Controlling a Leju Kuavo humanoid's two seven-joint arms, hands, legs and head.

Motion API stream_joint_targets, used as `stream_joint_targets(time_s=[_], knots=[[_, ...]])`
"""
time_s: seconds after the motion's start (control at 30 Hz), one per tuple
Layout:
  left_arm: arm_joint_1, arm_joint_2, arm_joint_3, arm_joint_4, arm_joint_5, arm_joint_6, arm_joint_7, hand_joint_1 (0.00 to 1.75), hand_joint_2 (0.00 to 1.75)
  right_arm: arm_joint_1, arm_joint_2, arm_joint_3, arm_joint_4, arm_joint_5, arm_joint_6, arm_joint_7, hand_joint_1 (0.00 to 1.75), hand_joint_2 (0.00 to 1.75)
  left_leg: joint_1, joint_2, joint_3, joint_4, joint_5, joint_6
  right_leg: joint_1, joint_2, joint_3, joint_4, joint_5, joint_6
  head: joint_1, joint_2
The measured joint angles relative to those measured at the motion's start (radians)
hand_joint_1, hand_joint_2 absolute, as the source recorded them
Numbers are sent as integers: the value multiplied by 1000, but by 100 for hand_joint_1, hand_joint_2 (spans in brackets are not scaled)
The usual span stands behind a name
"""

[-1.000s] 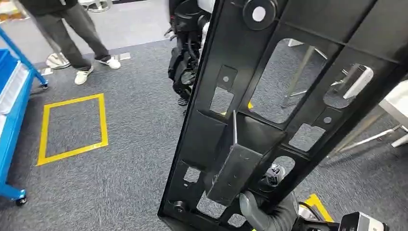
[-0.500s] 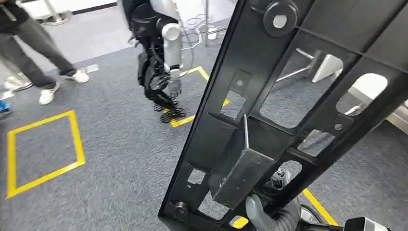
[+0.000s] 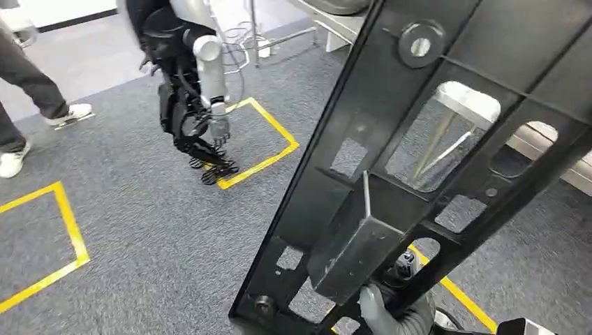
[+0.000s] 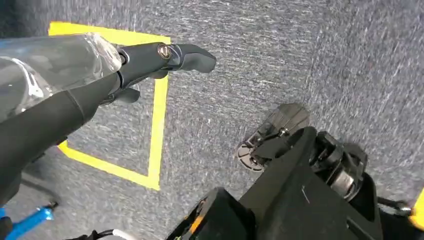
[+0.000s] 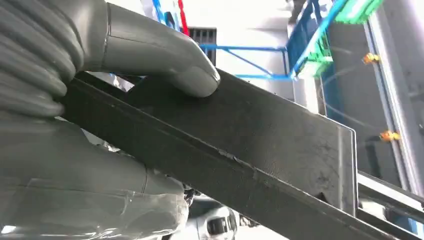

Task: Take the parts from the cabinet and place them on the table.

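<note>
Head view: a long black frame [image 3: 447,160] with cut-out windows runs tilted from the lower middle of the picture up to the upper right, raised above the grey carpet [image 3: 139,209]. The right hand [image 3: 391,314] grips the frame near its lower end, beside a boxy block on the part. Yellow tape squares [image 3: 269,150] mark the carpet. A second robot [image 3: 188,77] stands at one of those squares, and a person's legs and white shoes [image 3: 66,115] are at the left edge. Behind the frame, a pale table top [image 3: 475,101] on metal legs is seen through one window. Left wrist view: the left hand [image 4: 150,62] hangs over the carpet beside a yellow tape corner [image 4: 157,115], holding nothing, its dark fingers [image 4: 192,56] stretched out and apart. Right wrist view: the right hand [image 5: 100,100] is clamped on the black frame [image 5: 260,150], the grey thumb [image 5: 160,55] pressed flat on one face and the rest of the hand under the opposite side. Blue shelving [image 5: 310,45] stands behind.
</note>
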State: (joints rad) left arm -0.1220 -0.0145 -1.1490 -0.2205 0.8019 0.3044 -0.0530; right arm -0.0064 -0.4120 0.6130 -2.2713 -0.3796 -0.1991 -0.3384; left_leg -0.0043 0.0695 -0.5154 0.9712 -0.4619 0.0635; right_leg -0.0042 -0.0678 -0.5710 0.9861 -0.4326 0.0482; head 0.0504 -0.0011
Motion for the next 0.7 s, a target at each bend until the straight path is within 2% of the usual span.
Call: stream_joint_targets(time_s=[0.03, 0.13, 0.17, 0.2, 0.23, 0.3, 0.33, 0.37, 0.4, 0.43, 0.47, 0.5, 0.53, 0.57, 0.6, 0.67, 0.7], knots=[[0, 0, 0, 0, -2, 0, 1, 0, 175, 0, 0, 0, 2, 0, 1, -2, 175, 175, -6, 8, 0, 1, -5, -8, 10, 1, 2, -8, -4, -7, -2, 0], [-2, 2, 0, 0, -2, 0, 4, 0, 175, 6, 1, 0, 6, 0, 2, -5, 175, 175, -1, 32, 10, -7, -6, -22, 16, 34, -5, -10, -3, -21, -1, 0], [-2, 2, 0, 0, -3, 0, 6, 0, 175, 6, 1, 0, 6, 0, 2, -7, 175, 175, -4, 34, 13, -5, -11, -30, 6, 43, 3, -21, 5, -31, -2, 0], [-2, 6, 0, 0, -3, 0, 8, 0, 175, 6, 2, 0, 7, 0, 2, -10, 175, 175, 3, -9, 10, 16, -25, -35, 4, 52, 6, -26, 8, -34, -2, 0], [-2, 7, 0, 0, -2, 1, 10, 0, 175, 5, 3, 0, 8, 0, 3, -12, 175, 175, 4, -40, -18, 76, -63, -38, 1, 59, 6, -25, 9, -40, -5, 0], [-13, 11, 1, 0, 1, 3, 8, 0, 175, 7, 6, 0, 14, -1, 8, -20, 175, 175, 5, -56, -98, 243, -139, -44, 2, 77, 4, -25, 10, -44, -5, 0], [-17, 12, 1, 0, 1, 3, 5, 0, 175, 7, 7, 0, 18, 0, 11, -24, 175, 175, 5, -57, -127, 305, -156, -47, 2, 88, 4, -25, 10, -44, -5, 0], [-19, 14, 1, 0, 2, 3, 2, 0, 175, 7, 8, 0, 22, -1, 14, -29, 175, 175, 6, -57, -136, 324, -148, -49, 2, 100, 5, -24, 10, -44, -5, 0], [-18, 16, 1, 0, 2, 3, 0, 0, 175, 7, 10, -1, 26, -1, 17, -32, 175, 175, 9, -57, -120, 293, -120, -51, 1, 115, 7, -24, 10, -44, -6, 0], [-16, 19, 0, 0, 1, 5, -1, 0, 175, 7, 11, -1, 31, -2, 21, -37, 175, 175, 12, -59, -87, 219, -75, -51, 0, 130, 9, -24, 10, -43, -6, 0], [-12, 22, 0, 0, 0, 6, -3, 0, 175, 7, 13, -2, 34, -2, 26, -41, 175, 175, 15, -70, -45, 126, -26, -51, 0, 145, 11, -23, 10, -42, -6, 0], [-8, 24, 0, 0, 0, 9, -11, 0, 175, 7, 16, -5, 37, -2, 31, -45, 175, 175, 19, -105, -7, 34, 15, -49, -1, 157, 11, -22, 9, -39, -6, 0], [-6, 26, 0, 0, 0, 11, -19, 0, 175, 5, 17, -8, 40, -2, 36, -48, 175, 175, 19, -148, 2, 4, 3, -45, 5, 167, 5, -19, 10, -32, -6, 0], [-7, 26, 0, 0, 0, 12, -24, 0, 175, 0, 17, -11, 43, -3, 43, -49, 175, 175, 21, -143, 4, -7, 2, -42, 1, 180, -4, -17, 14, -25, -5, 0], [-5, 26, 0, 0, 0, 13, -30, 0, 175, -3, 19, -15, 47, -4, 48, -50, 175, 175, 16, -137, -1, -7, 3, -39, -3, 186, -9, -19, 18, -18, -5, 0], [-2, 26, -1, 0, 0, 12, -38, 0, 175, -7, 21, -21, 53, -6, 53, -50, 175, 175, 15, -117, 1, -12, 9, -24, -5, 208, -14, -23, 23, -5, -5, 0], [-1, 26, -1, 0, 1, 13, -39, 0, 175, -7, 22, -24, 56, -5, 57, -50, 175, 175, 20, -103, 6, -19, 15, -15, -9, 174, -18, -9, 15, -4, -5, 0]])
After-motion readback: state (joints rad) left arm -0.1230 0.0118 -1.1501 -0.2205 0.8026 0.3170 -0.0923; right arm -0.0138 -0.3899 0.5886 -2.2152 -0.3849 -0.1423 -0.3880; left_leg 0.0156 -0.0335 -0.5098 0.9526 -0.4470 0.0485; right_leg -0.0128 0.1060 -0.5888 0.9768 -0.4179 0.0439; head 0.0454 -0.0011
